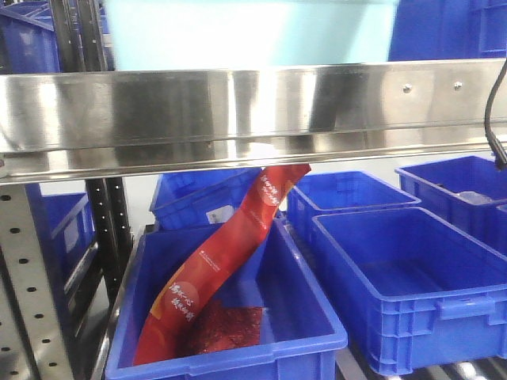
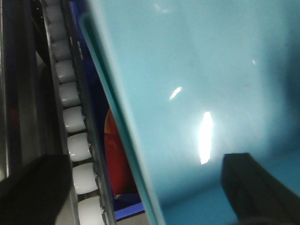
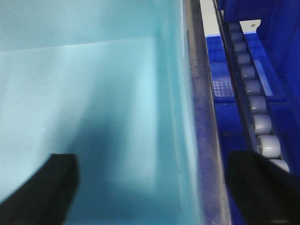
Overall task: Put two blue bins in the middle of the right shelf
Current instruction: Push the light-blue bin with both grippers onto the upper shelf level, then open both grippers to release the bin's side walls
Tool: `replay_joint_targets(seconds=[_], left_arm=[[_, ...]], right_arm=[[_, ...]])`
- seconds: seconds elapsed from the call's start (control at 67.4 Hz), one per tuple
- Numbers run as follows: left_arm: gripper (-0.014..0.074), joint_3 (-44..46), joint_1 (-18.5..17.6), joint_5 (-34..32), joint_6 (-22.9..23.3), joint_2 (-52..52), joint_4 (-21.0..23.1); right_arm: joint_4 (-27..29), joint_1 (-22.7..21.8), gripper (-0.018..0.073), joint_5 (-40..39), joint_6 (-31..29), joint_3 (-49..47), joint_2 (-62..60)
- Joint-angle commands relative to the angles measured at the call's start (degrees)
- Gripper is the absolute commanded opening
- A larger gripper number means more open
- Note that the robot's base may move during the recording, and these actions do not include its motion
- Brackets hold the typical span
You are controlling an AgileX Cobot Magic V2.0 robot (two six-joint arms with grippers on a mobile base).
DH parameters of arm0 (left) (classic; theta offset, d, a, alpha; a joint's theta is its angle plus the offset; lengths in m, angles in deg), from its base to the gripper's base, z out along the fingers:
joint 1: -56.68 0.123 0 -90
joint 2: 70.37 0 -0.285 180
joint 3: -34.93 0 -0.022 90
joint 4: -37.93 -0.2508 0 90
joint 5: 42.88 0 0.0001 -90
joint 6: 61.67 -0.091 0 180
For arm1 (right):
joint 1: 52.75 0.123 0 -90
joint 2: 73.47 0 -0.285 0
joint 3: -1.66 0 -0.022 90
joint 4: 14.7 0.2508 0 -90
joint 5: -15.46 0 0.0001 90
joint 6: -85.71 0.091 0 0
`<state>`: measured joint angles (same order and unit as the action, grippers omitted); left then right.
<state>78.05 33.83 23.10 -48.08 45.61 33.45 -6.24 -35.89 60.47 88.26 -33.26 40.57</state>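
Fingers [image 2: 255,187] of the left gripper [image 2: 140,187] appear as two dark blocks at the lower corners of the left wrist view, spread wide apart. One finger lies against the glossy inner wall of a light blue bin [image 2: 211,84]; the other sits outside the bin's rim, over a row of white rollers [image 2: 70,122]. The rim runs between the two fingers, but whether they press on it cannot be told.

The right gripper [image 3: 154,183] shows the same layout in the right wrist view: two dark fingers [image 3: 47,183] set well apart, one inside the light blue bin, the other outside, above a metal rail [image 3: 201,108] and a line of grey rollers [image 3: 255,112]. Contact with the bin wall cannot be confirmed here either.

In the front view the light blue bin sits at the top of the frame, above the steel shelf beam [image 1: 253,111], well above the lower level. Dark blue bins [image 1: 32,39] stand behind it on both sides.

Below the beam, a dark blue bin [image 1: 230,356] at the lower left contains a long red packet [image 1: 218,265] leaning diagonally against its back wall. Just beside it on the right stands another dark blue bin [image 1: 412,277], and further bins [image 1: 348,194] are ranged behind. A perforated upright [image 1: 24,277] stands at the left edge.
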Motion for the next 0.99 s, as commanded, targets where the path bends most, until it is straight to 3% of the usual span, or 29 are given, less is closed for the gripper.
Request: replay_joint_targets(seconds=[0.0, 0.193, 0.297, 0.43, 0.49, 0.549, 0.742, 0.831, 0.979], left_arm=[[0.0608, 0.53, -0.14, -0.63, -0.12, -1.22, -0.34], [0.0567, 0.53, -0.14, -0.5, -0.12, -6.01, -0.34], [0.049, 0.53, -0.14, -0.11, -0.12, -10.03, -0.45], [0.0228, 0.53, -0.14, 0.7, -0.12, -14.91, -0.93], [0.0055, 0.53, -0.14, 1.69, -0.64, -16.94, -1.26], [-0.0115, 0.43, -0.14, 3.37, -3.19, -18.48, -1.26], [-0.0111, -4.6, -0.14, 3.98, -4.03, -25.45, -4.08], [-0.0111, -11.69, -0.14, -0.45, -4.03, -30.91, -4.31], [-0.0111, -30.85, -0.14, -12.51, -4.03, -43.6, -5.2]], right_arm=[[-0.91, -0.16, 0.0568, -0.53, -0.08, -0.36, -1.31], [-1.02, -0.16, 0.0474, 1.61, -0.08, -0.36, -5.4], [-1.02, -0.16, 0.0295, 3.25, -0.08, -0.36, -8.82], [-1.02, -0.16, -0.0024, 4.71, -0.08, -0.36, -13.33], [-1.51, -0.16, -0.017, 5.77, -0.08, -0.36, -15.5], [-3.59, -0.16, -0.016, 7.38, -0.08, -0.36, -17.45], [-9.75, -0.16, -0.0162, 10.12, -0.08, 5.39, -24.08], [-10.89, -0.16, -0.0162, 6.57, -0.08, 12.85, -28.9], [-10.89, -0.16, -0.0162, -3.32, -0.08, 30.64, -38.93]])
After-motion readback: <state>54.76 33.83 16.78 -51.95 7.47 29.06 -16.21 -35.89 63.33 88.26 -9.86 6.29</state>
